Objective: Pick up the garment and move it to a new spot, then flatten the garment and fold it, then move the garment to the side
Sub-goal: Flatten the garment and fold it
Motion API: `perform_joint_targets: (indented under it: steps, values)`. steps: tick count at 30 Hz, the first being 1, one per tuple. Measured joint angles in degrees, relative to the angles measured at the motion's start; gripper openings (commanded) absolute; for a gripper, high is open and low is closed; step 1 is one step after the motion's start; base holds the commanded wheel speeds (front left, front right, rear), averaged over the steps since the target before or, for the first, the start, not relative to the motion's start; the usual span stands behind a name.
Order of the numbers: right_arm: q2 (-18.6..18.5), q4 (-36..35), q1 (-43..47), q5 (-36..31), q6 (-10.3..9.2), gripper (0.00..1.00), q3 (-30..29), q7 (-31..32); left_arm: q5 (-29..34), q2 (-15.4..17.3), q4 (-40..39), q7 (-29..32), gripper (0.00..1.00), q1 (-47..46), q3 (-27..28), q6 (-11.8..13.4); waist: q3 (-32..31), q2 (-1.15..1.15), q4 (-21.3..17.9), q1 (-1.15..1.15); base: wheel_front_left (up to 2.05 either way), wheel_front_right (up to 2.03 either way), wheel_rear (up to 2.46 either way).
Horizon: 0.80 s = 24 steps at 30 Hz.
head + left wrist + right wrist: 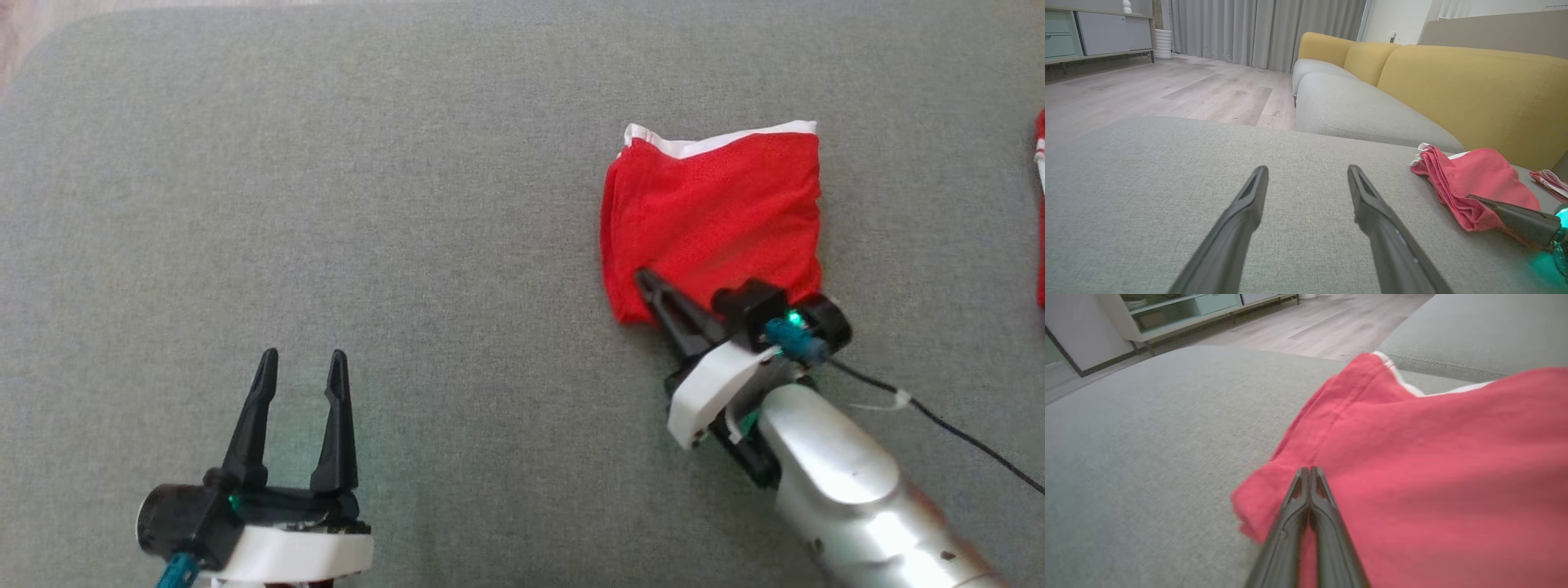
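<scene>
garment (712, 216) folded square, red with white far edge, right jaws clenched on its corner, left jaws spread

living room: yellow sofa (1474, 90), curtains (1265, 28) (wood floor (1167, 85))

Two tools: left tool (303, 354), right tool (642, 278). One garment (718, 212). One other red cloth (1553, 183).
</scene>
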Motion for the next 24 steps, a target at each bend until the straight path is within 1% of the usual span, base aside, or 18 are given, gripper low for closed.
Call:
perform_joint_targets:
  steps: [3,6,13,15,17,19,22,23,24]
  values:
    - [0.04,0.40,0.09,1.07,0.00,0.00,3.52,1.00,0.00,0.00,0.25,0.00,1.00,0.00,-0.11,0.00,-0.33,0.00,0.27,0.00,0.00,0.00,0.00]
    - [0.08,0.88,0.69,1.85,0.00,0.00,5.45,1.53,-0.01,0.00,0.35,0.00,1.00,0.03,-0.36,0.00,-0.96,0.00,0.63,0.00,0.00,0.00,0.00]
    - [0.15,0.82,3.45,3.88,0.00,0.00,6.91,1.48,-0.33,-0.01,0.34,0.00,1.00,0.70,-0.33,0.10,-2.83,0.00,1.11,0.00,0.00,0.00,0.00]
    - [-0.03,-0.43,4.10,4.68,0.00,0.00,5.44,0.90,-0.59,-0.01,0.38,0.00,1.00,1.63,-0.19,0.13,-3.63,0.00,1.15,0.00,0.00,0.00,0.00]
    - [-0.49,-2.55,4.70,4.95,0.00,0.00,2.77,0.02,-0.59,0.00,0.43,0.00,1.00,2.51,0.18,0.14,-4.57,0.00,1.12,0.00,0.00,0.00,0.00]
    - [-1.70,-4.98,5.30,5.00,0.00,0.00,-0.69,-0.58,-0.59,0.00,0.64,0.00,1.00,3.04,0.64,0.14,-5.55,0.00,0.97,-0.01,0.00,0.00,0.00]
    - [-3.89,-8.90,7.36,3.16,0.00,0.00,-7.10,-1.11,-0.55,0.00,1.30,0.00,1.00,3.47,1.20,0.14,-7.00,0.00,0.57,-0.01,0.00,0.00,0.00]
    - [-4.37,-10.39,8.47,2.41,0.00,0.13,-9.45,-1.12,-0.48,0.00,1.54,0.00,1.00,3.48,1.52,0.14,-7.48,0.00,0.41,-0.01,0.00,0.00,0.00]
    - [-4.66,-11.88,9.71,1.72,0.00,0.36,-11.66,-1.31,-0.38,0.00,1.81,0.00,1.00,3.48,1.81,0.13,-7.92,0.00,0.23,-0.01,0.00,0.00,0.00]
